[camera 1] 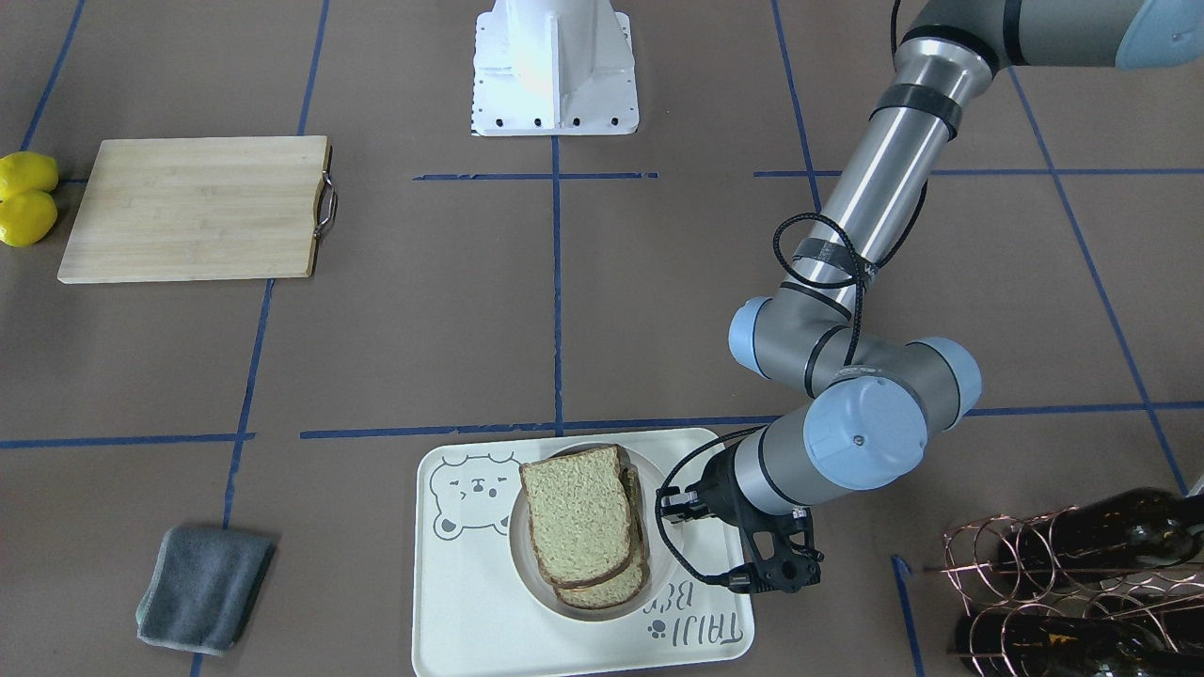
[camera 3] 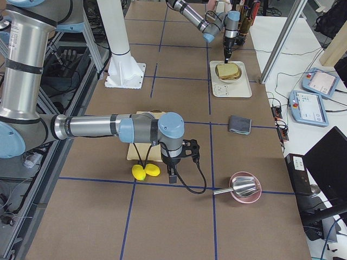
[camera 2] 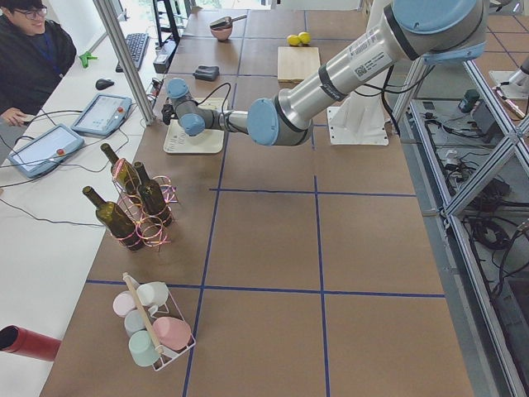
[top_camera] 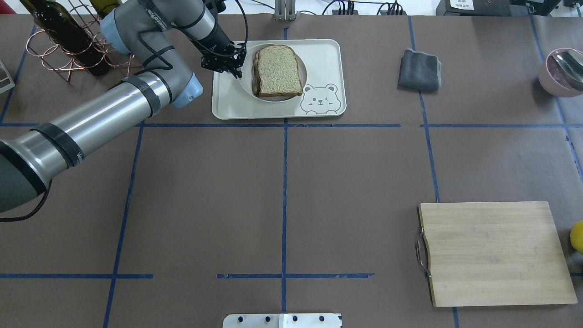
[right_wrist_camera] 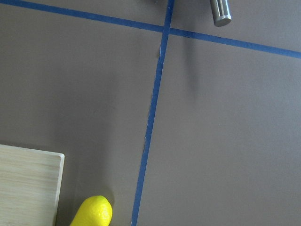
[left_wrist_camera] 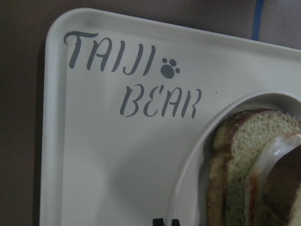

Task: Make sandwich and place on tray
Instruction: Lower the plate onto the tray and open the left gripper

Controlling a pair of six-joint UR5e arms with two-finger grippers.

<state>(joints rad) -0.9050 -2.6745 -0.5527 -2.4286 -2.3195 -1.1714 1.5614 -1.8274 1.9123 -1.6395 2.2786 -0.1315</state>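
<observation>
The sandwich (camera 1: pixel 578 527), two speckled tan slices with dark crust, lies stacked on a round white plate (top_camera: pixel 248 87) on the cream bear tray (camera 1: pixel 461 602). In the left wrist view the white egg (left_wrist_camera: pixel 270 153) shows between the slices (left_wrist_camera: pixel 240 150), next to the "TAIJI BEAR" lettering on the tray (left_wrist_camera: pixel 117 165). My left gripper (top_camera: pixel 236 72) grips the plate's rim over the tray, by the lettered corner; its fingertips (left_wrist_camera: pixel 158 221) are shut on the rim. My right gripper (camera 3: pixel 172 174) shows only in the exterior right view, near the lemons; I cannot tell if it is open.
A wooden cutting board (top_camera: pixel 494 253) with a metal handle lies on my right, two lemons (camera 1: pixel 26 197) beside it. A grey cloth (top_camera: pixel 419 69) lies right of the tray. A wire rack with wine bottles (top_camera: pixel 63 41) stands close to my left arm. A pink bowl (top_camera: pixel 560 73) sits far right.
</observation>
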